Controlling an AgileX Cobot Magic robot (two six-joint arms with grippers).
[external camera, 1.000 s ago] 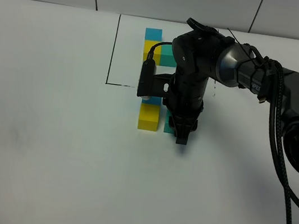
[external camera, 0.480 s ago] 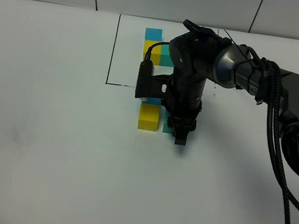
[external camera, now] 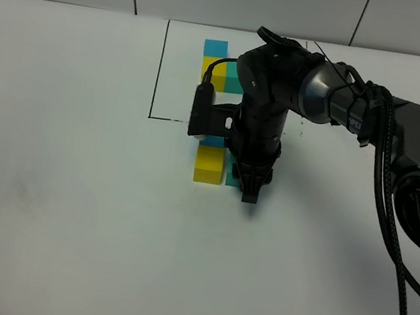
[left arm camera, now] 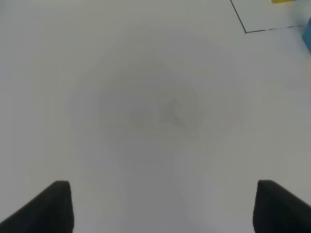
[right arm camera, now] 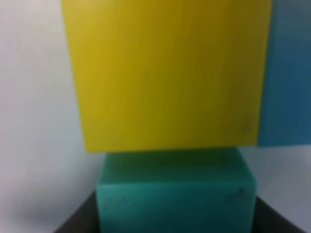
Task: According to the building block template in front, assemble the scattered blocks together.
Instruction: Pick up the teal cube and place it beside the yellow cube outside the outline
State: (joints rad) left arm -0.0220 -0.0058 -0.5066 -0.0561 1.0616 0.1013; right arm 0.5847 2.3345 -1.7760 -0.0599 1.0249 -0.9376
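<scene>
The template is a black-line frame (external camera: 160, 70) holding a joined blue (external camera: 215, 47), yellow (external camera: 211, 67) and teal trio, partly hidden by the arm. In front of it lie the loose yellow cube (external camera: 209, 165) and the loose blue cube (external camera: 212, 141) behind it. My right gripper (external camera: 250, 189) points down, shut on the loose teal-green cube (external camera: 230, 179). In the right wrist view the teal-green cube (right arm camera: 175, 194) sits between the fingers (right arm camera: 77, 224), close to the yellow cube (right arm camera: 165, 73), with the blue cube (right arm camera: 289, 82) beside it. My left gripper (left arm camera: 165, 208) is open and empty over bare table.
The white table (external camera: 66, 207) stretches around the blocks. The right arm's cables (external camera: 390, 234) hang at the right. The frame's corner (left arm camera: 245, 31) shows at the edge of the left wrist view.
My right gripper has shifted slightly left with the teal-green cube, narrowing the gap to the yellow cube. The left gripper's earlier state is not shown.
</scene>
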